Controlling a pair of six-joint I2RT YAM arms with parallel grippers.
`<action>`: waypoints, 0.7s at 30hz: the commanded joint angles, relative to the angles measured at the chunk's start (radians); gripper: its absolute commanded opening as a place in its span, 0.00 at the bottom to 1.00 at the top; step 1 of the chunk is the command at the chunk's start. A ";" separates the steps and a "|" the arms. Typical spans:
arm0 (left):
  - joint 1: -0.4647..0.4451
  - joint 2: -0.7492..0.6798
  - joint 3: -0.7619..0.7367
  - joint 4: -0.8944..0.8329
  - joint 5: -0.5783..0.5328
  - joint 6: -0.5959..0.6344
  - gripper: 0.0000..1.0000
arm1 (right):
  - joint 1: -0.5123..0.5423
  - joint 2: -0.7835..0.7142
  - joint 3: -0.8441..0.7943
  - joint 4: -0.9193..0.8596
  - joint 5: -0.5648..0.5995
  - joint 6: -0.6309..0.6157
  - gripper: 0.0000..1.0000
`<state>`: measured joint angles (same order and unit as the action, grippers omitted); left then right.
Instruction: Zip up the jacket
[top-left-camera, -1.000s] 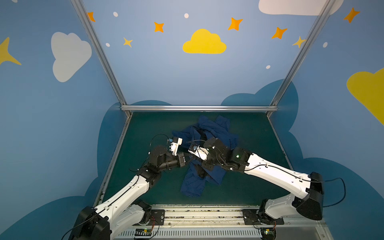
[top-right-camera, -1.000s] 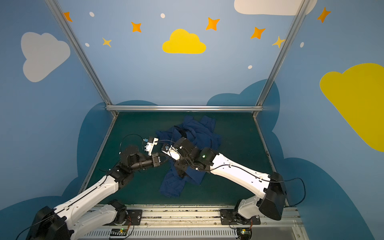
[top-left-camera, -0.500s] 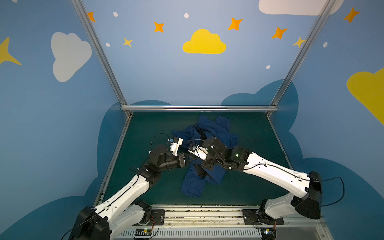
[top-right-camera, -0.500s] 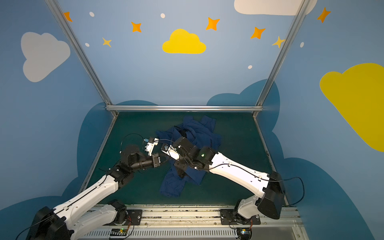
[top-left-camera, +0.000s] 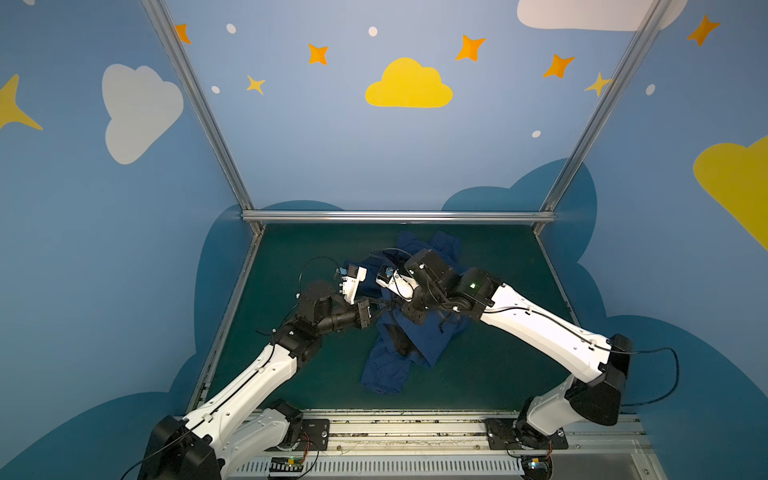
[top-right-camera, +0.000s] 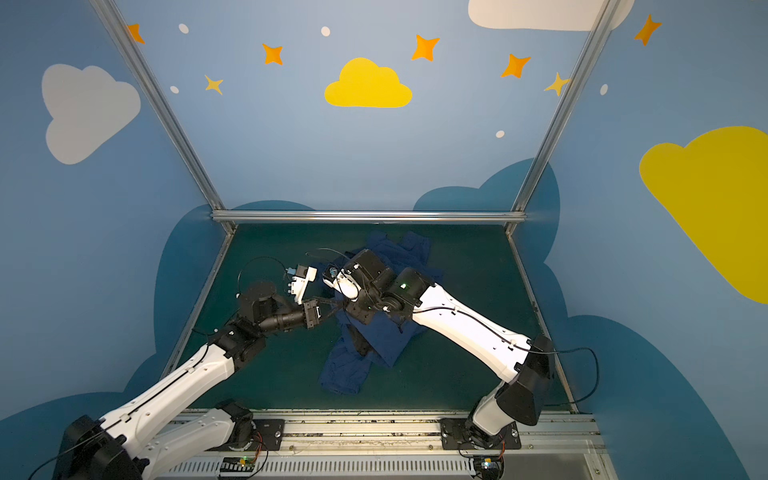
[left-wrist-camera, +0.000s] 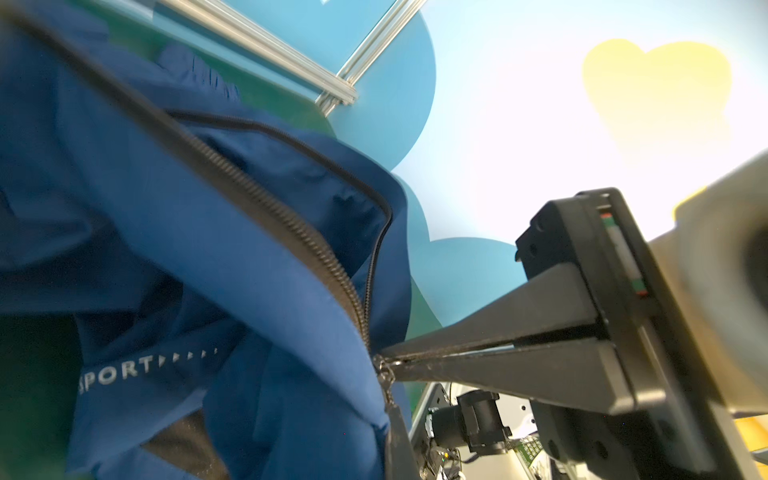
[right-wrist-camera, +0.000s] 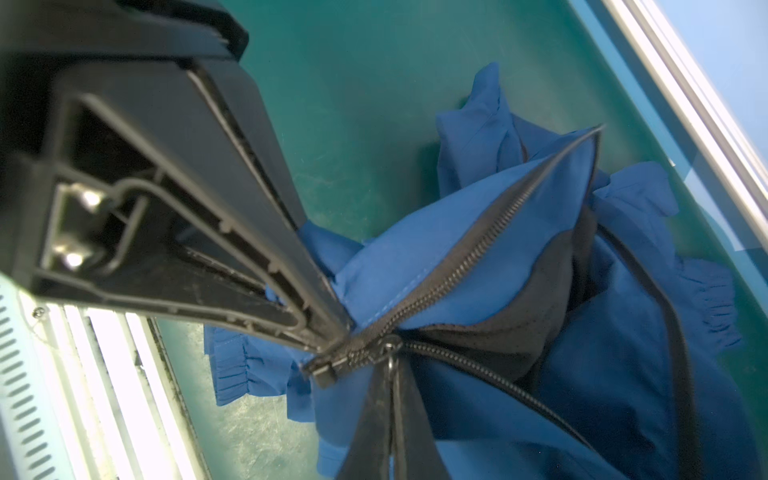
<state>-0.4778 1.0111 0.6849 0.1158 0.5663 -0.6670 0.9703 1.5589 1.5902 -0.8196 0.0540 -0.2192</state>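
The navy jacket (top-left-camera: 419, 336) (top-right-camera: 374, 340) lies crumpled on the green mat, partly lifted where both grippers meet. Its front zipper (right-wrist-camera: 465, 257) is open, with black lining showing between the two sides. My right gripper (right-wrist-camera: 392, 361) (top-left-camera: 394, 308) is shut on the zipper pull (right-wrist-camera: 390, 345) at the lower end of the zipper. My left gripper (right-wrist-camera: 336, 336) (left-wrist-camera: 390, 399) (top-left-camera: 380, 309) is shut on the jacket's hem beside the zipper's bottom stop (right-wrist-camera: 324, 374). White "SPORT" lettering (left-wrist-camera: 116, 372) shows near the hem in the left wrist view.
The green mat (top-left-camera: 291, 374) is boxed in by blue walls. A metal rail (top-left-camera: 399, 216) runs along the back and a metal track (top-left-camera: 415, 428) along the front. A ruffled cuff (right-wrist-camera: 237, 365) lies near the front edge.
My right gripper has closed on the zipper pull. My right arm has moved, my left arm only a little.
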 joint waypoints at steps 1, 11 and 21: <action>0.021 0.011 0.098 -0.193 0.114 0.128 0.03 | -0.061 0.009 0.075 -0.003 0.158 -0.004 0.00; 0.149 0.090 0.251 -0.509 0.013 0.326 0.03 | -0.065 -0.059 -0.082 0.132 -0.104 0.198 0.00; 0.146 -0.066 -0.142 0.021 0.228 -0.086 0.08 | -0.002 -0.079 -0.325 0.331 -0.237 0.368 0.00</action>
<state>-0.3302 1.0115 0.5968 -0.0341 0.7685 -0.6052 0.9699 1.5120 1.2827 -0.5121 -0.1909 0.0864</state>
